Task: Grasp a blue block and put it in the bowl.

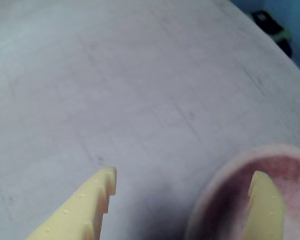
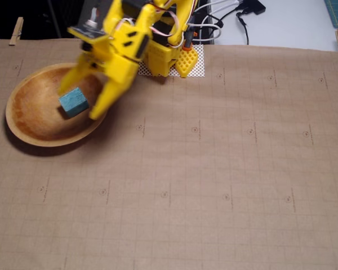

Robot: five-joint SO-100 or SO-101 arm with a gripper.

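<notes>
Wrist view: claw (image 1: 182, 187) spread wide, nothing between the fingers. One finger (image 1: 87, 207) over bare table (image 1: 140, 90), the other (image 1: 265, 207) over the inside of the bowl (image 1: 225, 187). No block in sight here. Dark clutter (image 1: 272, 27) far past the table edge, no obstacle.

Fixed view: claw (image 2: 79, 101) apart above the bowl (image 2: 22, 126), fingers well above the blue block (image 2: 74, 102). Block lying inside the bowl, below the fingertips; touching neither finger. Task looks nearly done.

Risks, as judged: a finger clipping the rim and sliding the bowl. Straight lift advisable.

Surroundings: gridded brown mat (image 2: 225, 169) beyond the claw bare; cables (image 2: 225, 19) and the arm's base (image 2: 169, 56) behind it. Nothing blocking a retreat.
</notes>
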